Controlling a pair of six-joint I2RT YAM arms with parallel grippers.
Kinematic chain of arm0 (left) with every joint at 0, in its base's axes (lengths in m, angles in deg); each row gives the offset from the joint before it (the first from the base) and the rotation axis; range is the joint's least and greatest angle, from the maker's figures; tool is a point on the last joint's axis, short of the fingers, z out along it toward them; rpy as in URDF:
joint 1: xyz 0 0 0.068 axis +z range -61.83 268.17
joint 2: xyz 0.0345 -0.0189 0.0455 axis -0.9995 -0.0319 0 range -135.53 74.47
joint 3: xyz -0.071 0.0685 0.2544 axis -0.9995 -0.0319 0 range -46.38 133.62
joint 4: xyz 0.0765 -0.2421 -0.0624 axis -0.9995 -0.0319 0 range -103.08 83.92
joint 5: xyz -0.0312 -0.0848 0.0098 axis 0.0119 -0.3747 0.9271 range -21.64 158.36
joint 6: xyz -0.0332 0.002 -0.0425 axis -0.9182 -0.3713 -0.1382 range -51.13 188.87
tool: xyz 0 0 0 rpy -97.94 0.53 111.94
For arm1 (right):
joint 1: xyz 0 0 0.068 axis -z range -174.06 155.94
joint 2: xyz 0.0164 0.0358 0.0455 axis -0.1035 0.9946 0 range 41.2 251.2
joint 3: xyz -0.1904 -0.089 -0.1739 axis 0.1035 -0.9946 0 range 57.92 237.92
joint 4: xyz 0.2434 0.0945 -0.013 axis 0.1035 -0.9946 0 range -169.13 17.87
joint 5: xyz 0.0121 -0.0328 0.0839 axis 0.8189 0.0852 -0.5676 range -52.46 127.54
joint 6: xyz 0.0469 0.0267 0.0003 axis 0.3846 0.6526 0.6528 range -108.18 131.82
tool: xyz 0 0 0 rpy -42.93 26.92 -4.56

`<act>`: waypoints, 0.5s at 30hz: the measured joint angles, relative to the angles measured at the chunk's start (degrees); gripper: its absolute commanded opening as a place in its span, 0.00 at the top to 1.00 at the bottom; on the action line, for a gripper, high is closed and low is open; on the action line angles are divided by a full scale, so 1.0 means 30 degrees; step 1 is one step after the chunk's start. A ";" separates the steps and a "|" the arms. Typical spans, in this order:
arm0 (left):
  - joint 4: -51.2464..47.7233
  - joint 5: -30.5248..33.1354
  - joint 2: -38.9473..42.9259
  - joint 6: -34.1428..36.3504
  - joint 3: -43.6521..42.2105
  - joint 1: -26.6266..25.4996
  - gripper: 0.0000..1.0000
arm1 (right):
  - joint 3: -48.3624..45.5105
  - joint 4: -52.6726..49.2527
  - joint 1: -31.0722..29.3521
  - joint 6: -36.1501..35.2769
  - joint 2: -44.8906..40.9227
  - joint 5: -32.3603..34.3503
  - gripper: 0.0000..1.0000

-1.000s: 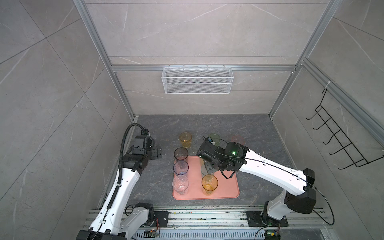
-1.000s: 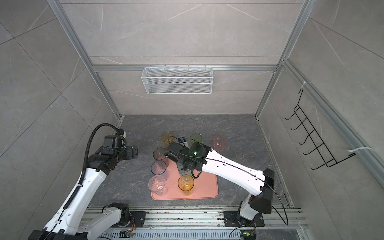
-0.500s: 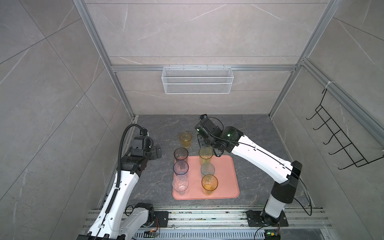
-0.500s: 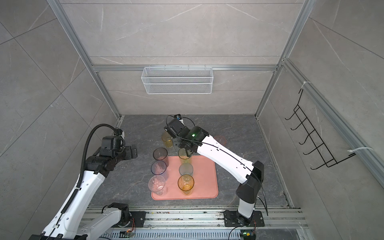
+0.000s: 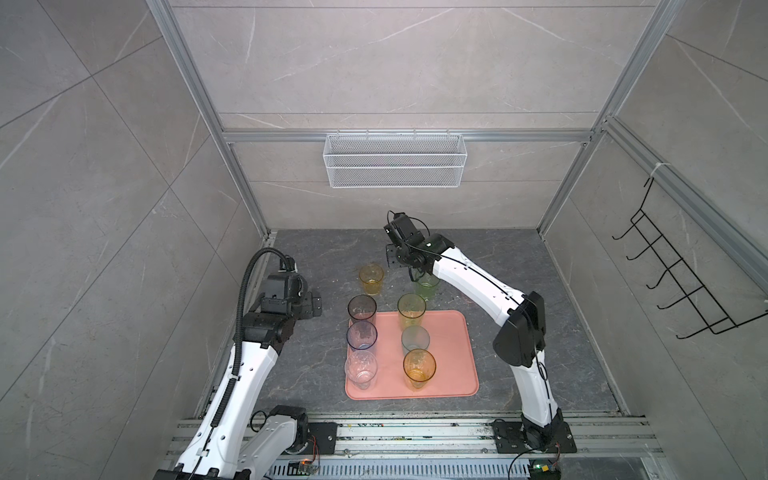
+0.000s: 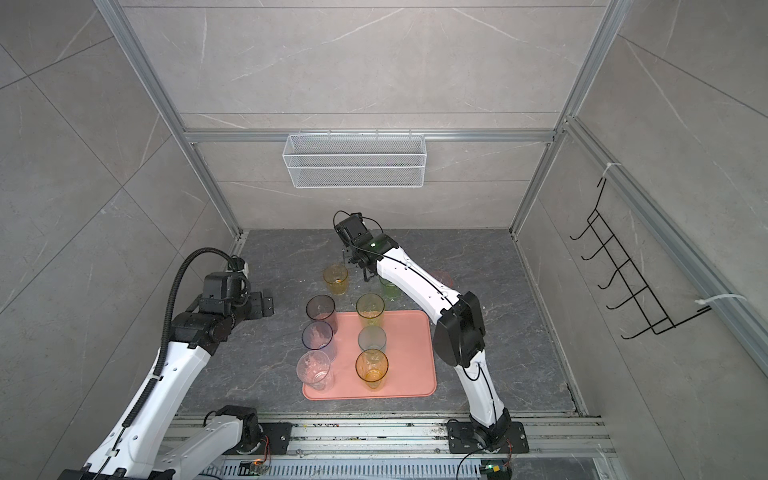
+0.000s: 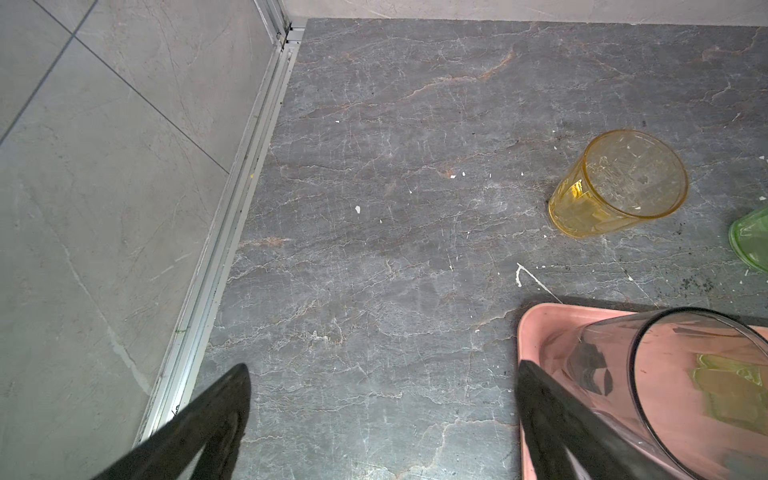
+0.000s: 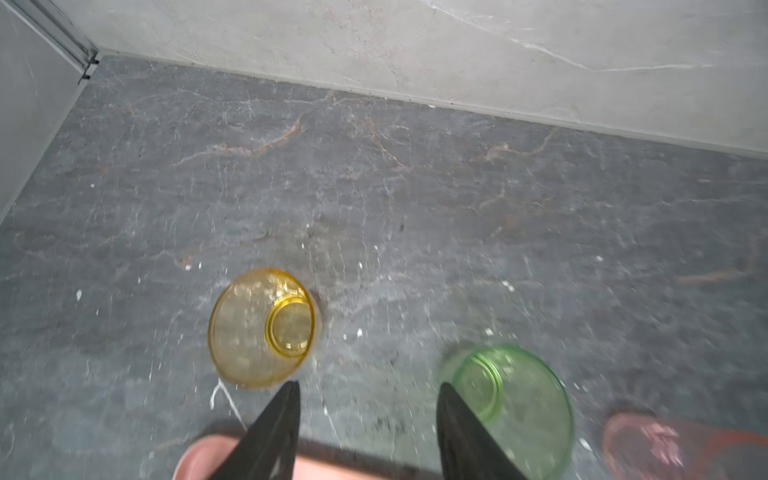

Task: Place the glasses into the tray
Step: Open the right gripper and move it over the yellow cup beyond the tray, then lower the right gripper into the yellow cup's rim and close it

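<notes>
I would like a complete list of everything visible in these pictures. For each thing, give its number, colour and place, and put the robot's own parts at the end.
tray: one, salmon-pink, on the table in front of the arms.
glasses on the tray: six, in two rows; smoky grey, blue, clear; yellow-green, teal, amber.
glasses off the tray: three, on the table beyond it; orange, green, pink.
wire basket: one, white, on the back wall.
hook rack: one, black, on the right wall.
table: one, dark grey marble.
left gripper: open, empty, left of the tray.
right gripper: open, empty, near the orange and green glasses.
</notes>
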 measured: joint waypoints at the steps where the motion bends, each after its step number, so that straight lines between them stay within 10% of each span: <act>1: 0.0022 0.0000 -0.0007 0.0022 0.0000 0.0007 0.01 | 0.0736 -0.0102 0.0080 0.0000 0.0634 -0.0189 0.46; 15: 0.0080 0.0000 -0.0029 0.0131 -0.0007 0.0197 0.01 | 0.8546 -0.2856 0.0138 0.0860 0.6812 -0.2331 0.47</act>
